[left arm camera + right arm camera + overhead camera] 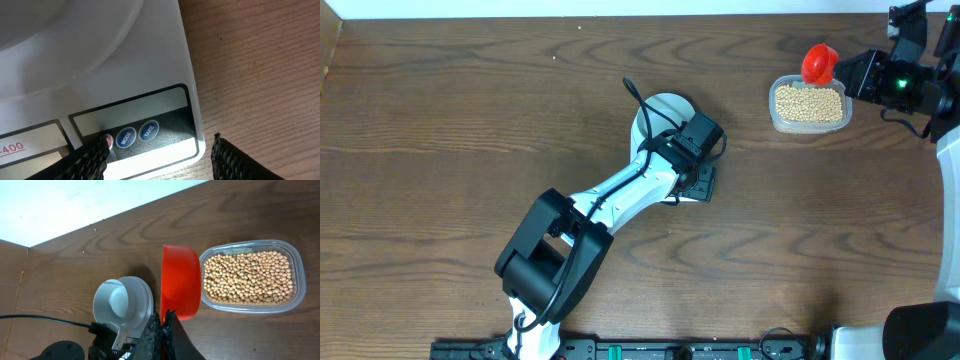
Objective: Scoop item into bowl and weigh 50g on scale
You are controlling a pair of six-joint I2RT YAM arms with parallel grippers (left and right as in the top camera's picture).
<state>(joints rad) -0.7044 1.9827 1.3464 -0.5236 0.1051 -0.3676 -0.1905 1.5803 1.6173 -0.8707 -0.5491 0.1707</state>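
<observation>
The pale bowl [667, 107] stands on the white scale [155, 70], which my left arm mostly hides from overhead. My left gripper [160, 162] is open over the scale's button end. Its left finger is at the red button [108, 141], beside the blue MODE and TARE buttons. The tan beans [809, 103] fill a clear tub [298, 275] at the back right. My right gripper [165, 322] is shut on the handle of a red scoop [180, 282], held just left of the tub; the scoop looks empty. The bowl [121, 301] also looks empty.
The table's back edge and a white wall run along the top [75, 205]. A black cable [638, 100] loops over the left arm near the bowl. The arm bases stand at the front edge.
</observation>
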